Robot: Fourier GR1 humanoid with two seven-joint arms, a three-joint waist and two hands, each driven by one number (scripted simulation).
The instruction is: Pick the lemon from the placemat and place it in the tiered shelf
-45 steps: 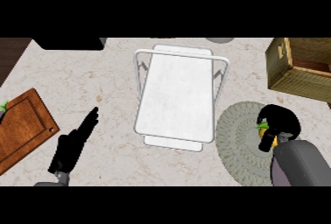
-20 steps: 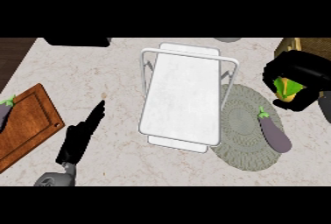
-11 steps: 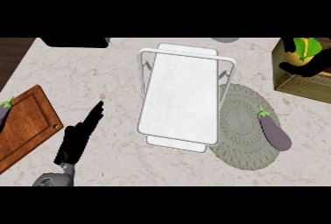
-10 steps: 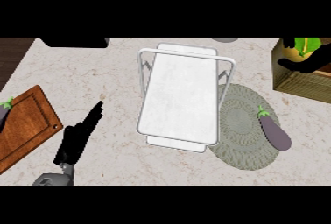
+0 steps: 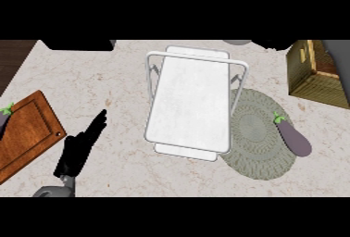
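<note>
Black left hand [image 5: 77,150], fingers straight together, rests between cutting board [image 5: 27,134] and tiered shelf [image 5: 191,102].

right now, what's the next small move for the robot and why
Probably bring the right hand, barely showing at the top edge, over the tiered shelf. The lemon is out of sight, the placemat holds only an eggplant, and the left hand rests open on the counter.
</note>
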